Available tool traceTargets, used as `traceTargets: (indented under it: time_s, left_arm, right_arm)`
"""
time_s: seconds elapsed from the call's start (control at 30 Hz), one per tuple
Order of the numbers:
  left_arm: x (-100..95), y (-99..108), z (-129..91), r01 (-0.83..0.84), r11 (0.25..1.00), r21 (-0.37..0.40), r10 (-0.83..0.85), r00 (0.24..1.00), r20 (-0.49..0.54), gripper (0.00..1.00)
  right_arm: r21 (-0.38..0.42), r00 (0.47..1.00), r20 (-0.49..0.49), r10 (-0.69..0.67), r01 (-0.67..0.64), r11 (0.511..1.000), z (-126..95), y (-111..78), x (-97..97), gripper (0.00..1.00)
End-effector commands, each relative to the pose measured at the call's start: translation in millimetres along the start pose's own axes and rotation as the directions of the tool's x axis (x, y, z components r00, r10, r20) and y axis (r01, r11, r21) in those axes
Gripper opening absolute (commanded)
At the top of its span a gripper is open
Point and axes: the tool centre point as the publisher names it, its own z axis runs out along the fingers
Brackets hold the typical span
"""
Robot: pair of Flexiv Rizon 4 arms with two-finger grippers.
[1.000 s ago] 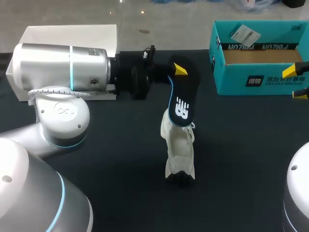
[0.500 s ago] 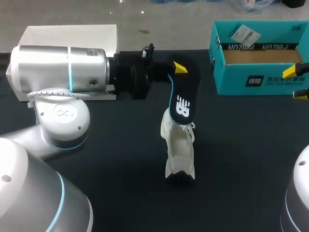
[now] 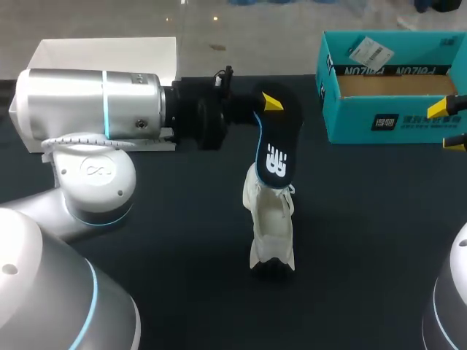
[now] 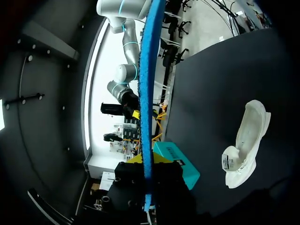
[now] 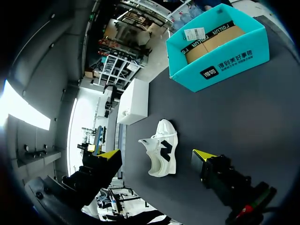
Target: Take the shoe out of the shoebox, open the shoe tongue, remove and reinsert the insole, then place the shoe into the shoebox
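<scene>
A dark insole [image 3: 276, 153] with a white logo is held level, logo side up, its near end well above a white shoe [image 3: 271, 226] lying on the black table. My left gripper [image 3: 266, 106] is shut on the insole's far end. In the left wrist view the insole [image 4: 146, 84] shows edge-on as a blue strip between the fingers of my left gripper [image 4: 147, 161], with the shoe [image 4: 246, 145] lying off to one side. My right gripper [image 3: 451, 124] stands open at the right edge, beside the teal shoebox [image 3: 394, 117]. In its own view my right gripper [image 5: 156, 154] holds nothing, and the shoe [image 5: 165, 131] lies ahead.
The teal shoebox [image 5: 220, 47] stands open at the back right with a paper tag inside. A white box [image 3: 109, 55] sits at the back left, behind my left arm. Dark table surface surrounds the shoe.
</scene>
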Motion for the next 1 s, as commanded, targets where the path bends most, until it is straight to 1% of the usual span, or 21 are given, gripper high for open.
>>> traceTargets:
  time_s: [0.03, 0.17, 0.3, 0.47, 0.57, 0.67, 0.8, 1.0]
  left_arm:
    - [4.6, -11.3, -1.7, 0.116, 0.991, 0.066, -0.119, 0.992, 0.046, 0.00]
    - [19.9, -30.1, -12.3, 0.296, 0.945, 0.142, -0.302, 0.953, 0.026, 0.00]
    - [34.2, -46.3, -22.9, 0.440, 0.880, 0.178, -0.436, 0.898, -0.066, 0.00]
    - [49.0, -59.3, -40.7, 0.559, 0.811, 0.171, -0.536, 0.828, -0.164, 0.00]
    - [58.2, -65.7, -47.9, 0.583, 0.798, 0.152, -0.555, 0.809, -0.194, 0.00]
    - [64.5, -72.4, -49.5, 0.618, 0.771, 0.154, -0.584, 0.782, -0.216, 0.00]
    - [79.9, -84.2, -48.1, 0.705, 0.699, 0.122, -0.654, 0.699, -0.290, 0.00]
    - [79.9, -84.2, -48.1, 0.705, 0.699, 0.122, -0.654, 0.699, -0.290, 0.00]
  right_arm:
    - [-0.002, 1.000, 0.004, 0.002, -0.002, 1.000, 0.1, -1.2, 0.9, 1.00]
    - [-0.002, 1.000, 0.004, 0.002, -0.002, 1.000, 0.1, -1.2, 0.9, 1.00]
    - [-0.002, 1.000, 0.004, 0.002, -0.002, 1.000, 0.1, -1.2, 0.9, 1.00]
    - [-0.002, 1.000, 0.004, 0.002, -0.002, 1.000, 0.1, -1.2, 0.9, 1.00]
    - [-0.002, 1.000, 0.004, 0.002, -0.002, 1.000, 0.1, -1.2, 0.9, 1.00]
    - [-0.002, 1.000, 0.004, 0.002, -0.002, 1.000, 0.1, -1.2, 0.9, 1.00]
    - [-0.002, 1.000, 0.004, 0.002, -0.002, 1.000, 0.1, -1.2, 0.9, 1.00]
    - [-0.002, 1.000, 0.004, 0.002, -0.002, 1.000, 0.1, -1.2, 0.9, 1.00]
